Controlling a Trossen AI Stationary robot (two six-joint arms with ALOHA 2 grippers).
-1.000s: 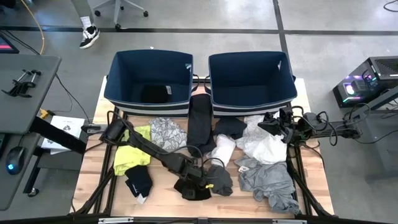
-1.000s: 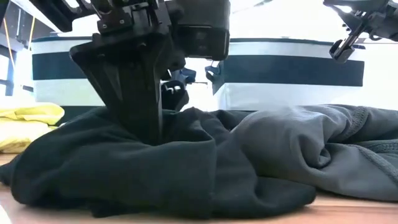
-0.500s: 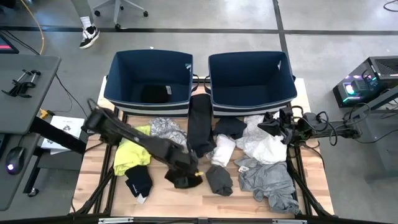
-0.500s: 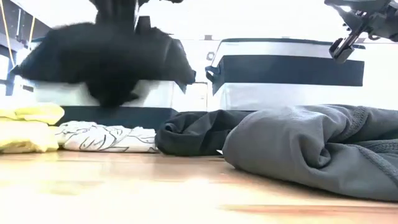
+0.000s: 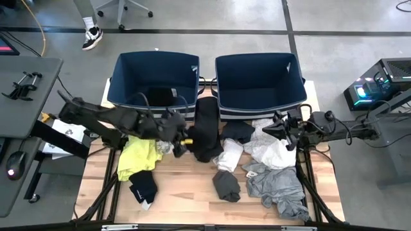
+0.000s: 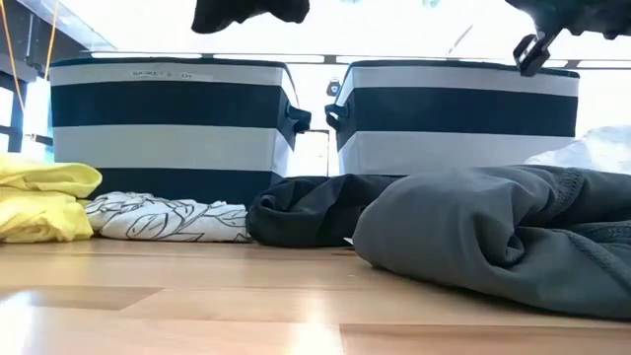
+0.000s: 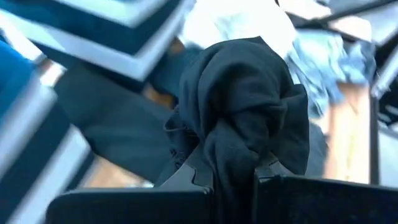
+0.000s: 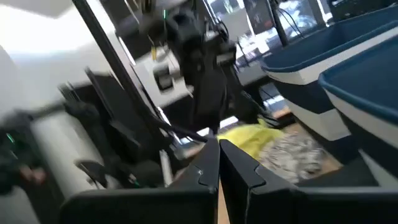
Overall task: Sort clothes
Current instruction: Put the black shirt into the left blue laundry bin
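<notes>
Carrying a black garment (image 7: 249, 118) clamped in the left gripper (image 5: 180, 136), raised just in front of the left bin (image 5: 154, 70). Risking a slipping bunch dropping short of that bin. Waiting beyond, right gripper (image 5: 282, 131), fingers pressed together, empty.

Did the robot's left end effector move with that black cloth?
Yes. The left end effector, shut on the black garment, has lifted off the table and swung from the near table edge toward the left bin.
</notes>
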